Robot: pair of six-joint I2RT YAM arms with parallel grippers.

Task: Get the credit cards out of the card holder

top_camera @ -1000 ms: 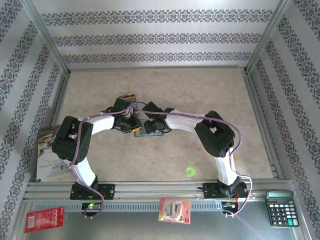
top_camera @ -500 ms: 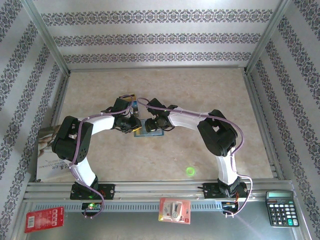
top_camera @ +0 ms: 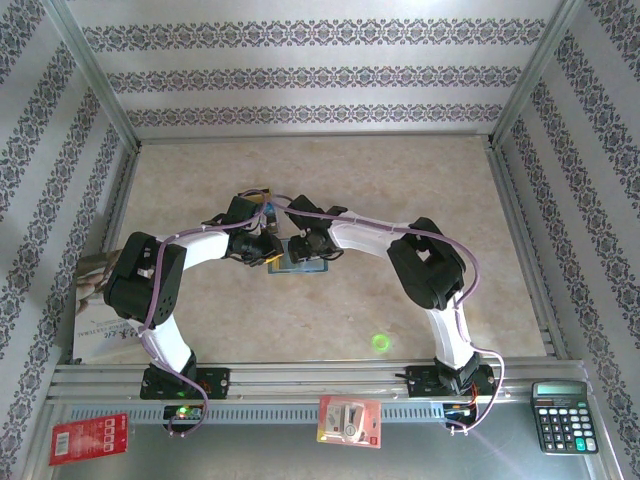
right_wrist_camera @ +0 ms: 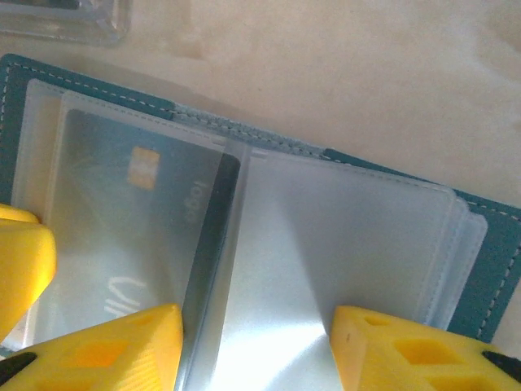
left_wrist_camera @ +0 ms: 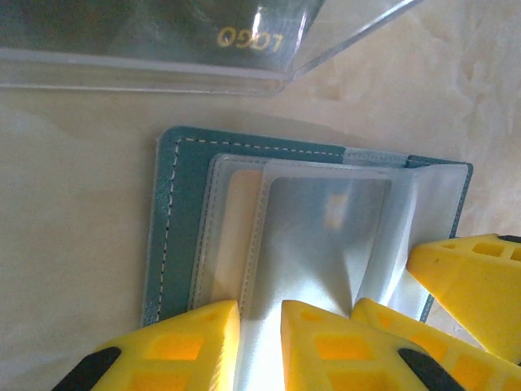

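The slate-blue card holder [top_camera: 292,263] lies open mid-table with both grippers meeting over it. Its teal cover [left_wrist_camera: 176,212] frames clear plastic sleeves. My left gripper [left_wrist_camera: 259,316] is part open over a clear sleeve that rises between its yellow fingers. My right gripper [right_wrist_camera: 256,319] stands open, its fingers astride another sleeve of the holder [right_wrist_camera: 498,244]. A blue-grey credit card [right_wrist_camera: 138,212] with a gold chip sits inside the neighbouring sleeve. A tan card [left_wrist_camera: 238,204] shows in a sleeve in the left wrist view. From above, the left gripper [top_camera: 270,250] and right gripper [top_camera: 308,246] nearly touch.
A clear plastic case [left_wrist_camera: 163,69] over a dark card with gold lettering lies just beyond the holder. A magazine [top_camera: 95,315] rests at the table's left edge. Two red packets [top_camera: 88,438] [top_camera: 348,420] and a black calculator [top_camera: 565,415] lie on the near shelf.
The right arm has shifted slightly over the holder, its elbow drifting left. The left arm and the holder have stayed put.
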